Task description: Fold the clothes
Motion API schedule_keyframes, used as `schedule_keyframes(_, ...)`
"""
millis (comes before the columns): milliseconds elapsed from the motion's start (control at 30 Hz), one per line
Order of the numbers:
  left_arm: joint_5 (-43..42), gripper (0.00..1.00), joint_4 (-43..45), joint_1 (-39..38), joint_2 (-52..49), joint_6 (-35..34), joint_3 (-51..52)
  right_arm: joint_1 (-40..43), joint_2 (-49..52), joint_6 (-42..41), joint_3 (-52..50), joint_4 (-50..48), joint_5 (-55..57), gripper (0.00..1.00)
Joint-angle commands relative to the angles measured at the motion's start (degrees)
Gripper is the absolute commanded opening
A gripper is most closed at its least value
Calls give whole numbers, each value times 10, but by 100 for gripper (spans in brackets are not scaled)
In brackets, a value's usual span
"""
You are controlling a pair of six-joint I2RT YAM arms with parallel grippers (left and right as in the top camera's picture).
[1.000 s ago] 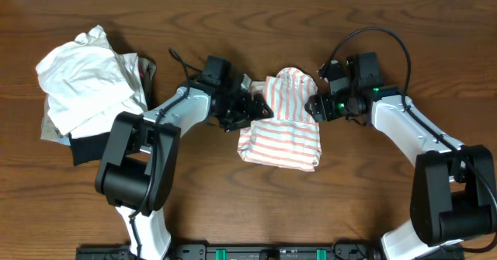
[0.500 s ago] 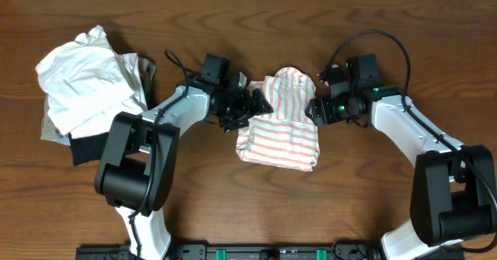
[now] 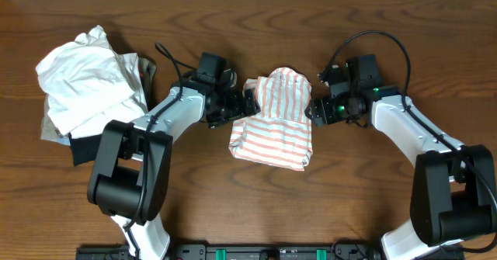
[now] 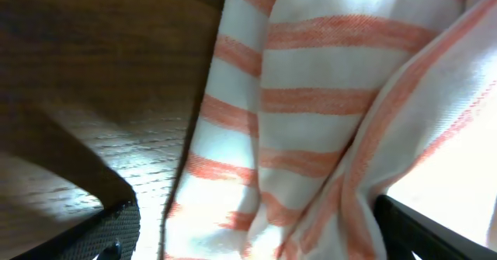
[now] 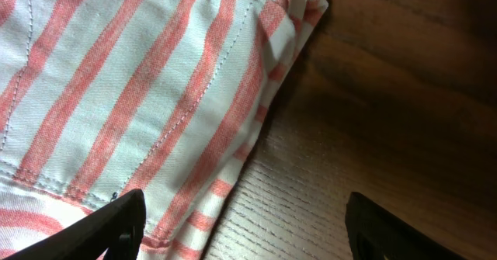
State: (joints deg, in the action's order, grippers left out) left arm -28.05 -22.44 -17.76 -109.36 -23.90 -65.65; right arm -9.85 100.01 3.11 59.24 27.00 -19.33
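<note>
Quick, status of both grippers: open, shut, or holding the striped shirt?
Left gripper: open, jaws wide with the striped shirt between them, not clamped.
Right gripper: open, over the shirt's edge, holding nothing.

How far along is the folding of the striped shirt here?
Done: the white shirt with thin salmon-orange stripes lies as a compact folded bundle on the wooden table. In hand: the left hand and right hand sit open at its two sides, gripping nothing. Left: probably only tidying the fold; the crumpled plain white garment at far left looks unfolded.
</note>
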Motion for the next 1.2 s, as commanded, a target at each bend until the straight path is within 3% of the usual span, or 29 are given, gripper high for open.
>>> schedule_keyframes(0,68,98,-10,3,1,38,12,2,-7,-9,11,0,-5,80)
schedule_keyframes(667,16,97,9,-73,-33,48,13,1,-7,-9,11,1,-6,81)
schedule_keyframes(733,16,83,9,-76,-36,48,13,1,-7,-9,11,0,-7,81)
schedule_keyframes(767,15,70,9,-76,-37,48,13,1,-7,-10,11,0,-7,81)
schedule_keyframes(833,15,57,10,-76,-37,48,13,1,-7,-9,11,0,-6,81)
schedule_keyframes(1067,-39,54,16,-77,-37,48,13,1,-7,-9,11,0,-11,81)
schedule_keyframes(1100,-46,51,16,-78,-37,48,13,1,-7,-9,11,0,-16,81)
schedule_keyframes(1167,-48,28,18,-83,-37,48,13,1,-7,-9,11,0,-19,81)
